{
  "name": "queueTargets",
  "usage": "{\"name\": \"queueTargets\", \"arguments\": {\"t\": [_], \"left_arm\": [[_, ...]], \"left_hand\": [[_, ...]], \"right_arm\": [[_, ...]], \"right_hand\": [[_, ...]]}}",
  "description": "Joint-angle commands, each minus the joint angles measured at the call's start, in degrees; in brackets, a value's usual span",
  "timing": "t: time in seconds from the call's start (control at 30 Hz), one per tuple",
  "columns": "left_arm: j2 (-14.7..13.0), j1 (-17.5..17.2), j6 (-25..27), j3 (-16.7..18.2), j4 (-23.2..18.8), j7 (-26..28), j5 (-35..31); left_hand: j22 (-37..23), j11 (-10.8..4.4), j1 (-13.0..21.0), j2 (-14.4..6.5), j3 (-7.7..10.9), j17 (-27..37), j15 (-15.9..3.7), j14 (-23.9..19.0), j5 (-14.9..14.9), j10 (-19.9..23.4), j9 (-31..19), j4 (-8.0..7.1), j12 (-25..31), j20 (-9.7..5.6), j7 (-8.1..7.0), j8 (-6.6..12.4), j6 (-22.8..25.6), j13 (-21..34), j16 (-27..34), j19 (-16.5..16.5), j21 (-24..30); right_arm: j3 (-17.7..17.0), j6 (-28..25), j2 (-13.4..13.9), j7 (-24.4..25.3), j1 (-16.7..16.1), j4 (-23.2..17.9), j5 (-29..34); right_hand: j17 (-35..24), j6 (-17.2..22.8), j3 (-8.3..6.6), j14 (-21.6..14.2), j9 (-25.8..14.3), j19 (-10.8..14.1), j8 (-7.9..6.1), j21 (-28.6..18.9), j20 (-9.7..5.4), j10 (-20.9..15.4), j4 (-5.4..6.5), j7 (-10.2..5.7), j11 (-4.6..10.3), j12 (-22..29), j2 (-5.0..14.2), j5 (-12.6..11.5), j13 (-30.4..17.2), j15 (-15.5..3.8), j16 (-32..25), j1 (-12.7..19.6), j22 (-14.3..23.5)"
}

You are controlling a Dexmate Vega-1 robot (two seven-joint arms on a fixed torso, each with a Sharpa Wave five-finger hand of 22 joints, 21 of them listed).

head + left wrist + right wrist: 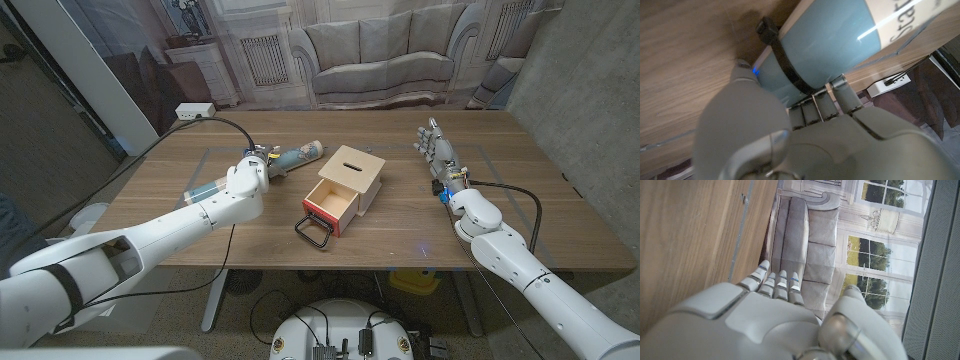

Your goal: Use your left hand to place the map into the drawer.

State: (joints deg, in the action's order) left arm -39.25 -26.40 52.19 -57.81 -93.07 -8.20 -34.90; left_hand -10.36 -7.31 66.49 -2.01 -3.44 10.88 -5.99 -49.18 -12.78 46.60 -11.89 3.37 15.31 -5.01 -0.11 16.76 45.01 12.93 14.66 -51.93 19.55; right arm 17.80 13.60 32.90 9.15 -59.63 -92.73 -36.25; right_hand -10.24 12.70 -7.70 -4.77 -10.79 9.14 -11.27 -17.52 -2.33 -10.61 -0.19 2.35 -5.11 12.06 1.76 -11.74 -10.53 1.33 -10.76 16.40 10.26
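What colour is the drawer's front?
Red, drawer front, clearest in the head view.

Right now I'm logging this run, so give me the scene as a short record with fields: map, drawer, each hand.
map: rolled, blue-grey, black band around it, lying on the table left of the drawer
drawer: pulled open, red front, black handle
left hand: at the map's middle, fingers against it; grip unclear
right hand: holds nothing, fingers apart, right of the drawer

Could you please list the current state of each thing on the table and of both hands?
map: rolled, bound by a black band, lying on the table at the left hand.
drawer: pulled open, nothing visible inside.
left hand: at the map's middle; grip unclear.
right hand: open, fingers apart, holding nothing.
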Motion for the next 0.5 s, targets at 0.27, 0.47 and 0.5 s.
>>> {"name": "queueTargets", "arguments": {"t": [0.27,0.47,0.5], "left_arm": [[-0.53,-0.39,0.57,1.26,-1.32,2.46,1.49],[-0.96,-0.68,0.40,2.00,-2.27,3.07,2.19],[-1.21,-0.97,-0.15,2.44,-2.61,3.49,2.58]], "left_hand": [[0.06,-0.43,9.45,-7.19,6.03,-0.08,-5.96,-3.86,0.87,3.22,-0.42,4.61,0.70,-0.74,-0.27,0.88,2.99,0.42,0.08,-2.86,1.04],[0.05,-0.04,9.70,-7.32,6.53,-0.04,-5.12,-2.49,1.19,2.32,-0.48,4.30,-0.05,-0.18,-0.38,0.27,2.14,0.65,-1.13,-1.47,0.43],[0.04,-0.05,9.70,-7.30,6.60,-0.02,-5.11,-2.10,1.24,2.13,-0.49,4.23,-0.19,-0.15,-0.35,0.20,2.10,0.70,-1.40,-1.44,0.40]], "right_arm": [[0.26,-0.02,-0.12,0.02,0.31,-0.05,0.24],[0.34,0.10,-0.36,0.15,0.38,0.02,0.29],[0.31,0.09,-0.47,0.23,0.36,-0.01,0.17]], "right_hand": [[-0.21,0.20,-0.03,0.22,-0.08,0.63,0.16,0.46,-0.57,0.05,-0.34,0.11,-0.01,-0.11,0.14,0.28,-0.12,0.20,0.14,0.08,0.13],[-0.21,0.22,-0.03,0.19,-0.08,0.68,0.15,0.53,-0.59,0.02,-0.36,0.10,-0.01,-0.09,0.17,0.27,-0.12,0.21,0.13,0.09,0.13],[-0.20,0.22,-0.03,0.22,-0.08,0.68,0.15,0.54,-0.59,0.02,-0.36,0.13,-0.01,-0.09,0.17,0.27,-0.12,0.19,0.14,0.09,0.13]]}}
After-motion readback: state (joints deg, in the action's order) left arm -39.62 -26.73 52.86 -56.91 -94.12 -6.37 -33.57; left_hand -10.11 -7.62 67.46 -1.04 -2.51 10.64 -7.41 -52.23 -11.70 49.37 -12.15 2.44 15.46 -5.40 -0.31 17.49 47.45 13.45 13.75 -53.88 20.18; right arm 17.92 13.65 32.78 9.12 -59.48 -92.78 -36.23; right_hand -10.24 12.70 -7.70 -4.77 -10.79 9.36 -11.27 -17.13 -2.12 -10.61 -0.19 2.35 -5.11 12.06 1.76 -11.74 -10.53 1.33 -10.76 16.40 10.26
